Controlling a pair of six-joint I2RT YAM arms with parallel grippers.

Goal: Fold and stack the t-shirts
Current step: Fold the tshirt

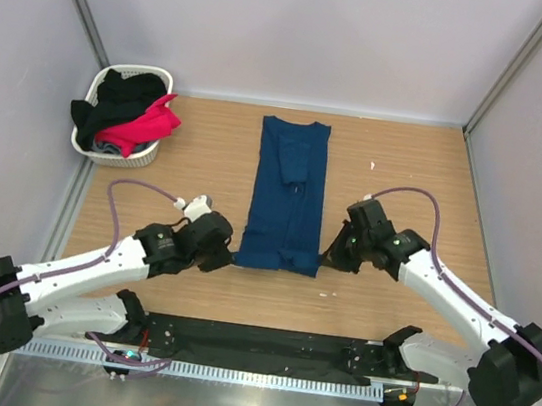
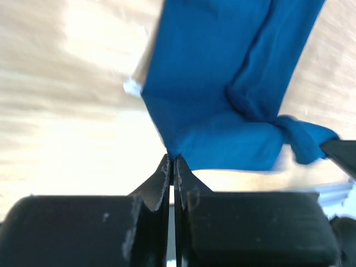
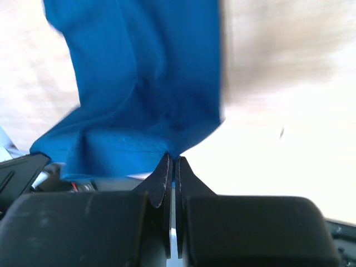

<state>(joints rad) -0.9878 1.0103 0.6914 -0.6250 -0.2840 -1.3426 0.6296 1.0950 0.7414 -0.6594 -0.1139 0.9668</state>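
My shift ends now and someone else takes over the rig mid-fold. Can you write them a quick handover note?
Grippers: the left gripper has its jaws shut on the near left hem corner of the blue t-shirt; the right gripper has its jaws shut on the near right corner.
Done: the blue t-shirt lies on the table as a long strip, its sides folded in.
Left: fold it across its length, then fold the pink garment and black garment bunched in the white basket, and stack them all.
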